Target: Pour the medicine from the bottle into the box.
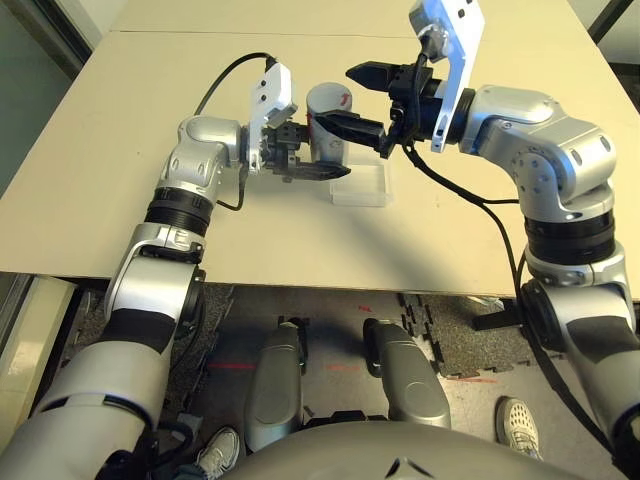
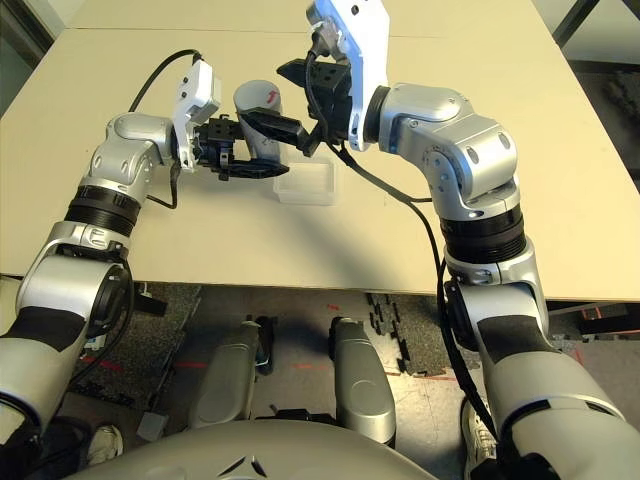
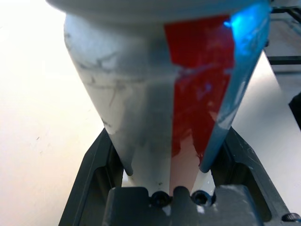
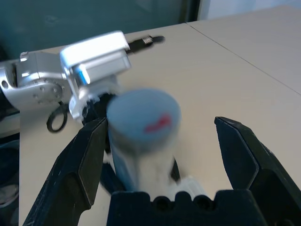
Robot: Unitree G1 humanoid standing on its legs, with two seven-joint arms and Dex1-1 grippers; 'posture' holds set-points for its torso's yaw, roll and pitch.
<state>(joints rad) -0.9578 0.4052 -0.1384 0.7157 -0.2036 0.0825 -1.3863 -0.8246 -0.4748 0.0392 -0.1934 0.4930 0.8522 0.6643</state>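
The bottle (image 1: 325, 118) stands upright, silver-grey and white with a red mark, its round grey cap (image 4: 143, 115) on top. My left gripper (image 1: 300, 160) is shut on its lower body, and the bottle's side (image 3: 155, 103) sits between the black fingers (image 3: 89, 181). My right gripper (image 1: 360, 102) is open and held around the capped top, one finger on each side (image 4: 87, 155), not touching it. The clear square box (image 1: 360, 185) lies on the table just right of the bottle, under the right gripper. The medicine is hidden.
The beige table (image 1: 130, 150) spreads wide around both arms, with its front edge (image 1: 300, 282) close to my body. Black cables (image 1: 470, 200) hang from both wrists. A seam (image 1: 150, 32) crosses the table behind the bottle.
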